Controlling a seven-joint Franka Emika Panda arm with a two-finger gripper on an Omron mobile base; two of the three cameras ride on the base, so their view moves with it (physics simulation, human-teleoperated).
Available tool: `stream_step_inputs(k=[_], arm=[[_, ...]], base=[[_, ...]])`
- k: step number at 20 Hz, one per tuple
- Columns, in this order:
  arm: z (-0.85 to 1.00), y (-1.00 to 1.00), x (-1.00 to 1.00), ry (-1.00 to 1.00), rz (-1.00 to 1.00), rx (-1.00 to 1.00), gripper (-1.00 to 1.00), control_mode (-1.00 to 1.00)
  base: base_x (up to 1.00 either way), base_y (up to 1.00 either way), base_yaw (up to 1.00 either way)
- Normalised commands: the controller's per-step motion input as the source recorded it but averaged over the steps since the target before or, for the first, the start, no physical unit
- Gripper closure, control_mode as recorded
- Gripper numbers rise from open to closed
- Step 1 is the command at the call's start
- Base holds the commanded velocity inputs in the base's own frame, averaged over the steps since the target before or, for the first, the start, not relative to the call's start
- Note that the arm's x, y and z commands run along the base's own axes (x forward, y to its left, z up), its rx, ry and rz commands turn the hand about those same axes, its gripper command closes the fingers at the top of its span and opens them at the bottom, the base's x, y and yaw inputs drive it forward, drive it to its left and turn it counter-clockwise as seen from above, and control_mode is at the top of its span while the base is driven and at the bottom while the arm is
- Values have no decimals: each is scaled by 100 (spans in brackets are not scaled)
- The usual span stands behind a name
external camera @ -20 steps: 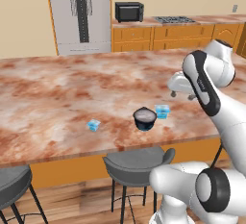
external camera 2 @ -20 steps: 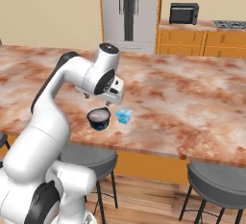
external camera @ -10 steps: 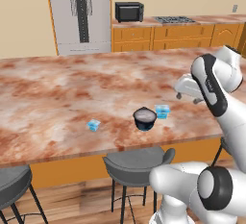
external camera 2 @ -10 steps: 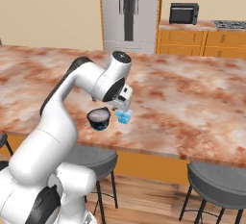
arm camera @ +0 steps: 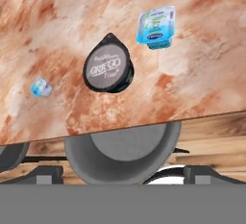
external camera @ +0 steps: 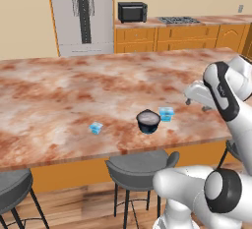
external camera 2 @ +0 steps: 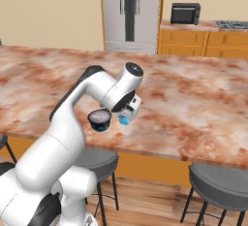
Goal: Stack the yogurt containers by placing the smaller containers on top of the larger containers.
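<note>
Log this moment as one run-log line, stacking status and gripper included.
stage: approach | gripper: open, empty, above counter | dark cup: upright, nothing stacked | near blue cup: beside dark cup | far blue cup: apart

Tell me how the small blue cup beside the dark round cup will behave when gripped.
The small blue cup looks light for its size, so a nudge would probably slide it across the smooth counter. Its squat squarish shape suggests it won't roll. Its thin-looking walls may flex under a hard squeeze.

Two rear base views, overhead hand view, shared counter (external camera: 59,100).
</note>
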Motion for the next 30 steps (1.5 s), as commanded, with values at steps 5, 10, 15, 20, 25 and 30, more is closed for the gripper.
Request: stream_step_inputs(k=[5, 10, 15, 20, 25, 30], arm=[[-21, -13, 0, -4, -3, 6, -100, -100], [-15, -2, 14, 0, -4, 5, -100, -100], [-14, 0, 26, 0, -2, 4, -100, -100], [-17, 0, 26, 0, -1, 3, -100, -100], [-17, 0, 23, 0, 0, 3, -100, -100], [-17, 0, 26, 0, -1, 1, -100, -100]], base=[[0, 0, 0], [0, 0, 0], [0, 0, 0], [0, 0, 0], [0, 0, 0], [0, 0, 0]])
